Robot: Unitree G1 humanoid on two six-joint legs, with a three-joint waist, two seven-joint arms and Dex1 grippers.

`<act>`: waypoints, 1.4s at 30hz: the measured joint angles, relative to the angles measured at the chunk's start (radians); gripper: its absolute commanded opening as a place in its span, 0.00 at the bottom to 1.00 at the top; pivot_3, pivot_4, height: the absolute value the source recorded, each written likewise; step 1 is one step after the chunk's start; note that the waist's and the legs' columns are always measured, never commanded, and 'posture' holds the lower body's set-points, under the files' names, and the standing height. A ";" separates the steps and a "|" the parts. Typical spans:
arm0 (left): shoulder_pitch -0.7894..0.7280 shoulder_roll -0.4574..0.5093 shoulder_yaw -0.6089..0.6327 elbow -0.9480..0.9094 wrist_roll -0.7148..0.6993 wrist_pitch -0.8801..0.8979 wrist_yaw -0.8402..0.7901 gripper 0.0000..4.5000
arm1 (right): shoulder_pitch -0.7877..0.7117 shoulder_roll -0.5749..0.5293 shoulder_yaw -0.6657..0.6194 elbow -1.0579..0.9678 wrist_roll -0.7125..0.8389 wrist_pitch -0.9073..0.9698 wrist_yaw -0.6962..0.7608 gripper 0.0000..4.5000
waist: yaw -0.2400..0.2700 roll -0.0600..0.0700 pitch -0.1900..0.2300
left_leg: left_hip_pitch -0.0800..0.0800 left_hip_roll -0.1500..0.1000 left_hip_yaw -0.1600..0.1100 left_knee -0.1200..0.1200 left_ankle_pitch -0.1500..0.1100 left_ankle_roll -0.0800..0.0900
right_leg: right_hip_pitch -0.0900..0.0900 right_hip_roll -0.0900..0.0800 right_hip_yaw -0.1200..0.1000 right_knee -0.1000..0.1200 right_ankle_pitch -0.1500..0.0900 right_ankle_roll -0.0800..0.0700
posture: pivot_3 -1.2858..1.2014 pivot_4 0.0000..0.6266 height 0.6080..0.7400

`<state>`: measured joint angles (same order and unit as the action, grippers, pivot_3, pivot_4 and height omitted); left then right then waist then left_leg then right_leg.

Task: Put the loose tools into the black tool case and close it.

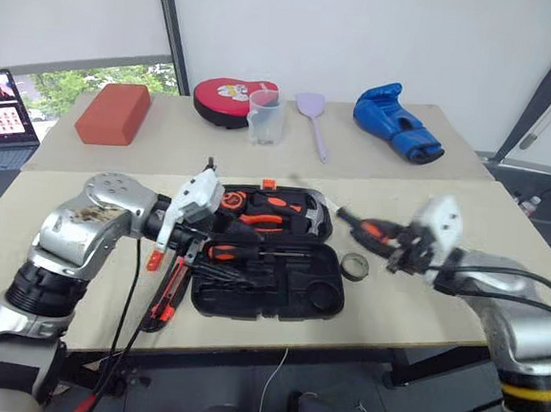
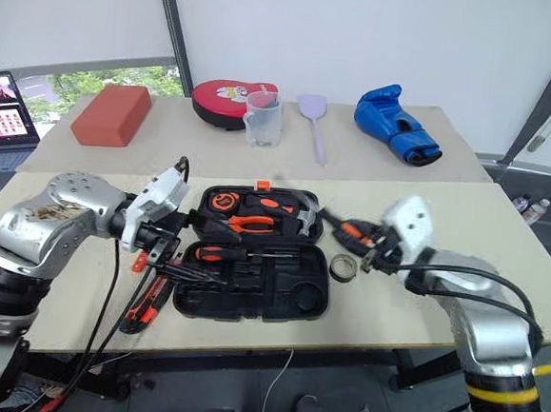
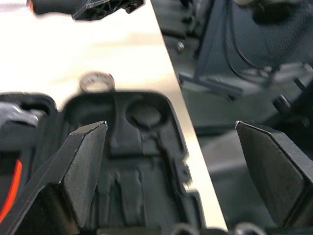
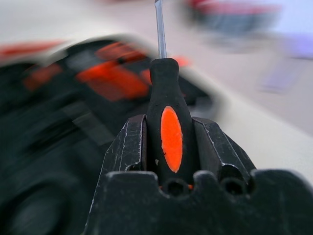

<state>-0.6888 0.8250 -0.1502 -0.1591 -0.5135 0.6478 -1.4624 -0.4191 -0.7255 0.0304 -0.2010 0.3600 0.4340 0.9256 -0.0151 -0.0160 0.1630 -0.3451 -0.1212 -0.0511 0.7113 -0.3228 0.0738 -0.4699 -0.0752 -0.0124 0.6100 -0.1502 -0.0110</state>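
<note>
The black tool case [image 1: 278,297] lies open in the middle of the near table. A black-and-orange screwdriver [image 1: 226,252] rests in its near half. My left gripper [image 1: 199,240] hovers open over the case's left end, its fingers [image 3: 83,166] spread wide above the moulded slots [image 3: 132,166]. My right gripper [image 4: 168,125] is shut on the handle of a second black-and-orange screwdriver [image 4: 169,132], held above the table just right of the case [image 1: 367,229]. The grey tape ring [image 1: 354,266] lies beside the case's right edge. The utility knife [image 1: 165,302] lies left of the case, with a slim orange tool [image 1: 154,259] near it.
Orange-handled pliers [image 1: 272,219] sit in the case's far half. On the far table are a red block [image 1: 114,114], a red pad [image 1: 229,97], a clear measuring cup [image 1: 265,117], a purple spatula [image 1: 313,114] and a blue boxing glove [image 1: 396,125]. A laptop [image 1: 1,113] stands far left.
</note>
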 measured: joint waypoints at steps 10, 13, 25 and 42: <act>0.162 0.108 0.101 -0.013 0.011 -0.034 0.040 1.00 | -0.278 0.078 0.281 0.396 -0.219 -0.365 0.296 0.22 | 0.005 -0.001 0.000 | -0.004 -0.001 -0.002 0.001 0.000 0.000 | -0.003 -0.001 -0.002 0.000 0.000 0.000 | 0.52 0.24 1.00; 0.212 0.125 0.152 -0.047 -0.004 -0.025 0.072 1.00 | -0.309 0.088 0.303 0.483 -0.263 -0.439 0.323 0.22 | 0.006 -0.001 0.000 | -0.004 -0.001 -0.002 0.001 0.000 0.000 | -0.003 -0.001 -0.003 0.000 0.000 0.000 | 0.52 0.24 1.00; 0.234 0.126 0.184 -0.074 -0.033 0.006 0.146 1.00 | -0.342 0.111 0.305 0.584 -0.298 -0.490 0.374 0.58 | 0.003 -0.001 0.000 | -0.004 -0.001 -0.002 0.001 0.000 0.000 | -0.003 -0.001 -0.002 0.001 0.000 0.000 | 0.52 0.24 1.00; 0.215 0.126 0.171 -0.048 -0.034 0.003 0.154 1.00 | -0.349 0.237 0.269 0.547 -0.281 -0.326 0.315 0.16 | 0.002 -0.001 0.000 | -0.004 -0.001 -0.002 0.001 0.000 0.000 | -0.004 -0.001 -0.003 0.001 0.000 -0.001 | 0.52 0.24 1.00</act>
<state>-0.4741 0.9510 0.0204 -0.2071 -0.5472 0.6508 -1.3087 -0.7678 -0.4884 0.2994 0.3464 0.0794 0.1082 1.2403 -0.0134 -0.0165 0.1635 -0.3487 -0.1221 -0.0535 0.7126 -0.3229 0.0734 -0.4734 -0.0761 -0.0153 0.6106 -0.1498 -0.0117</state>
